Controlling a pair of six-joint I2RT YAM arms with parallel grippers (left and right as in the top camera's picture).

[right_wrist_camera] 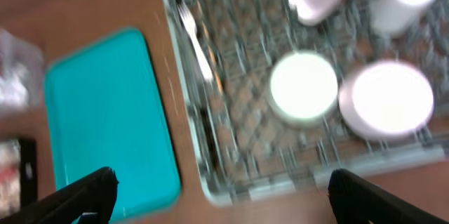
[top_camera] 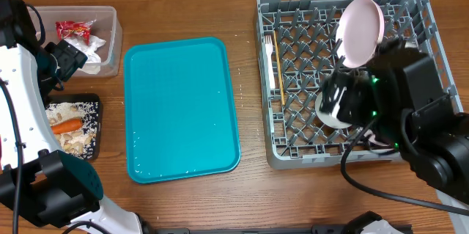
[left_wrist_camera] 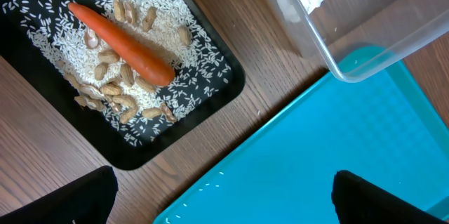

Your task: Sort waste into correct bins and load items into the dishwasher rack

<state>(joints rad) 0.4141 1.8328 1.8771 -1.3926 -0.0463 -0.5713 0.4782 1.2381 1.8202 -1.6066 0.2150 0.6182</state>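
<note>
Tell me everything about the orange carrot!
The carrot is smooth, bright orange and whole, with no green top. One end is thick and rounded, and it narrows to a thin tip at the other. It lies flat and slantwise in the shallow black tray, on a heap of white rice. Beige food scraps sit against its sides. Nothing is holding it.

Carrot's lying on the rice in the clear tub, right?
Not quite. The carrot lies on the rice in the black tray, not in the clear tub. The left wrist view shows it plainly.
</note>
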